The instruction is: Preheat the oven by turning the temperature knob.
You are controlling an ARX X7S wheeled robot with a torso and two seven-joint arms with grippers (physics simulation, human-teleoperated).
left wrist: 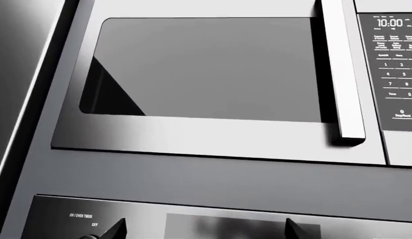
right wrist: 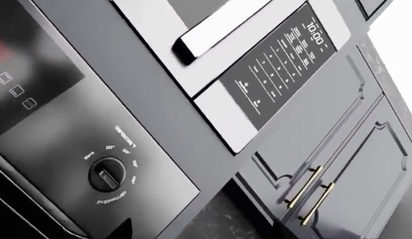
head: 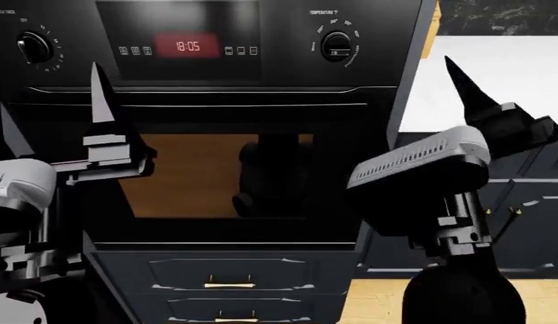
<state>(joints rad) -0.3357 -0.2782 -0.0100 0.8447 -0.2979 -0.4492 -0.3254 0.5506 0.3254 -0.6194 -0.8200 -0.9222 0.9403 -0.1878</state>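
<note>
The glossy black oven fills the head view, with a red 18:05 display, a long bar handle and a dark window. Its temperature knob sits at the panel's upper right, and a timer knob at the upper left. In the right wrist view the temperature knob lies close ahead of my right gripper, which is open and empty. My left gripper is open too, held before the oven panel near the OFF label.
A stainless microwave with a keypad sits above the oven. Navy cabinet doors with gold handles stand beside it, and navy drawers lie under the oven. A white surface shows at the right.
</note>
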